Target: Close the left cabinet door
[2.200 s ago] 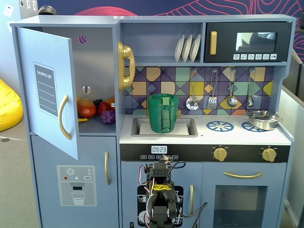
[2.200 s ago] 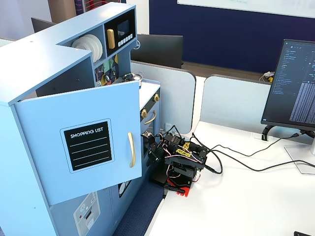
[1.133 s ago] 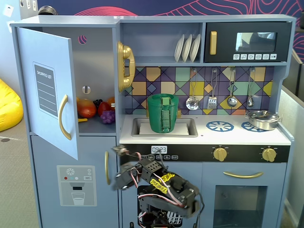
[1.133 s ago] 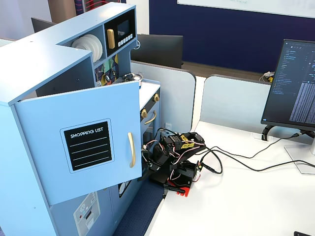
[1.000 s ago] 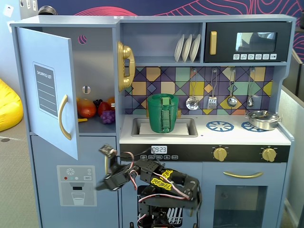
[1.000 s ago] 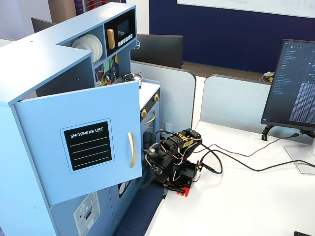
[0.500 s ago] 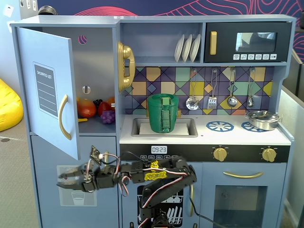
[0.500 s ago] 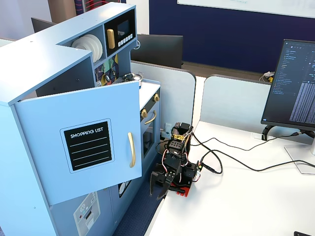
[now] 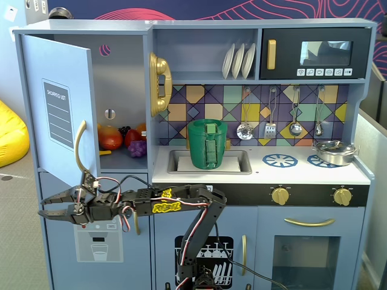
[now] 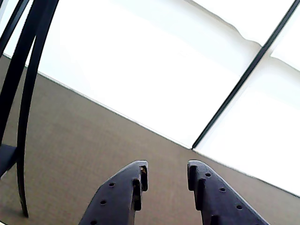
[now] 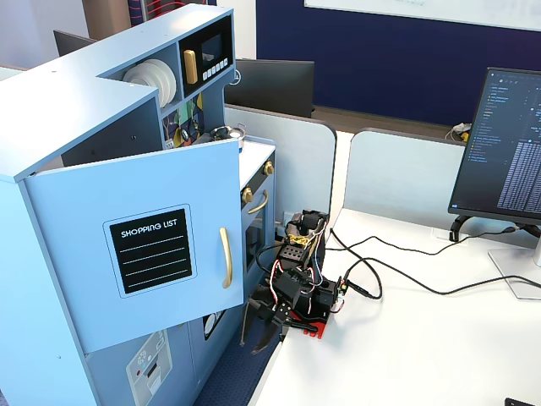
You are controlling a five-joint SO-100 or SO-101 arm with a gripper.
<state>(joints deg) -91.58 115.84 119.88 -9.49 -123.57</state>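
Stretched out low across the front of the toy kitchen in a fixed view, the gripper (image 9: 43,206) is seen spread and empty, just below the bottom edge of the left cabinet door (image 9: 60,118). That door stands swung wide, its gold handle (image 9: 79,146) above the claw, and toy fruit (image 9: 121,140) is exposed inside.

Two dark fingers (image 10: 123,192) are shown apart in the wrist view, with only floor and a bright wall beyond; nothing is pinched.

From the side, in another fixed view, the door (image 11: 161,254) is seen well open, and the arm (image 11: 296,292) is probably placed beside it to push it shut.

three plates (image 9: 239,60), four hanging utensils (image 9: 281,115)
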